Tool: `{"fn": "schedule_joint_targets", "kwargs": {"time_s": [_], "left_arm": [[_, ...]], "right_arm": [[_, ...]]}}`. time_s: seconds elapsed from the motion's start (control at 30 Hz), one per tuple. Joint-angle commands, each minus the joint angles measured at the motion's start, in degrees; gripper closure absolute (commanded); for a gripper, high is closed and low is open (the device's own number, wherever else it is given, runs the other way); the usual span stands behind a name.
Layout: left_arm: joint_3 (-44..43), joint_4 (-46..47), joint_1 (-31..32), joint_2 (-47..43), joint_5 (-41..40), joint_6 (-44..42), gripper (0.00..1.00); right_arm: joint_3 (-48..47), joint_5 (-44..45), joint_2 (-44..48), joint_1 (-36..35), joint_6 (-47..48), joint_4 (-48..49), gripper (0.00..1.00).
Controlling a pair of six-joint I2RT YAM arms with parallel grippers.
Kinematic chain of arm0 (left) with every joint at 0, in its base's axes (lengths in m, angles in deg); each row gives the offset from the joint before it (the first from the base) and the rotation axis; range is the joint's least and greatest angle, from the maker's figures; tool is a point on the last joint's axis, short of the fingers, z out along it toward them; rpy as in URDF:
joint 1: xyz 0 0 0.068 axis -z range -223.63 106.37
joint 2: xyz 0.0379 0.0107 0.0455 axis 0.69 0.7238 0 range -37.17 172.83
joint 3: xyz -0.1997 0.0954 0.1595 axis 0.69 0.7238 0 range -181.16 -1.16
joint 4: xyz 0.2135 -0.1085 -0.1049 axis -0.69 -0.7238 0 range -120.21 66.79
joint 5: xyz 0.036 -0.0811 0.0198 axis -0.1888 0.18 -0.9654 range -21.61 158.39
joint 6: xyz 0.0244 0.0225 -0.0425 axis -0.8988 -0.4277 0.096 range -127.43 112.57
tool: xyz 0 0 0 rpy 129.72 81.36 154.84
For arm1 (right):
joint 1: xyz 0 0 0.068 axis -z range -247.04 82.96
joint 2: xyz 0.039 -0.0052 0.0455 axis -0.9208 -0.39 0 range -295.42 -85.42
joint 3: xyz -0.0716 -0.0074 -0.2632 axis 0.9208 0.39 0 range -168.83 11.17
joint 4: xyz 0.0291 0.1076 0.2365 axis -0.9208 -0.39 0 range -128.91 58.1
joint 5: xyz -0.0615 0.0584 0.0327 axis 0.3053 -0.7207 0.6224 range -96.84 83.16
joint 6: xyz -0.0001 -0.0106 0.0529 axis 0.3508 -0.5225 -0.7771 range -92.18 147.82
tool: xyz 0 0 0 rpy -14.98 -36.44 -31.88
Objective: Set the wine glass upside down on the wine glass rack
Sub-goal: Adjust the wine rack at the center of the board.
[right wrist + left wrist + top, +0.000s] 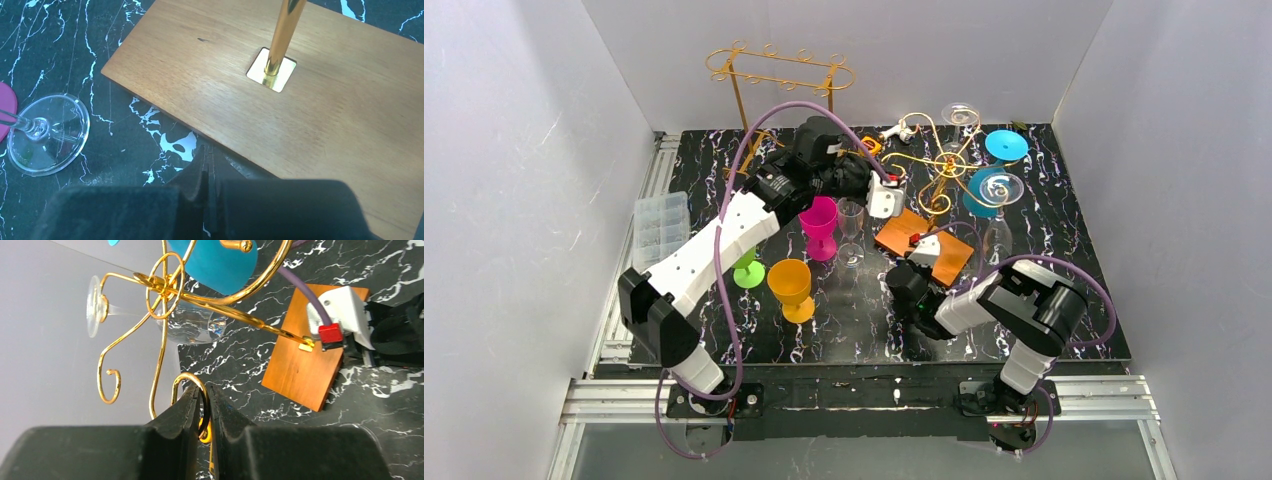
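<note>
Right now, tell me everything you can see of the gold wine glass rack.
The wine glass rack is shiny gold wire: curled arms and loops spreading from a hub atop a straight post, set through a small brass plate into a rectangular wooden base lying on the black marbled table. One teal glass and clear glasses hang upside down from its arms. The left tool is shut on one loop; the right tool sits shut at the base's edge.

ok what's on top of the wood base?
Only the gold post, set in a square brass plate; the visible wood base is otherwise bare. The right gripper covers part of its near edge, hiding contact there.
</note>
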Motion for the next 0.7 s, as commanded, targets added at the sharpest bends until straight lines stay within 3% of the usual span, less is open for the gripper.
{"fn": "schedule_joint_targets", "kwargs": {"time_s": [0.0,0.2,0.4,0.67], "left_arm": [[-3.32,-7.48,1.67,4.91,5.19,1.99,0.94],[-8.87,-8.26,1.68,9.21,4.72,2.83,0.94],[-8.55,-8.8,1.72,9.29,4.33,2.79,0.95],[-8.84,-8.8,1.66,9.86,4.49,3.0,0.95]], "right_arm": [[4.45,-0.11,-1.17,3.58,-0.12,-10.09,0.99],[7.99,-0.36,3.55,3.79,0.14,-10.84,0.99],[7.19,0.15,7.25,3.98,-3.32,-16.53,0.99],[7.32,-2.62,11.6,9.67,-6.89,-17.88,0.99]]}}
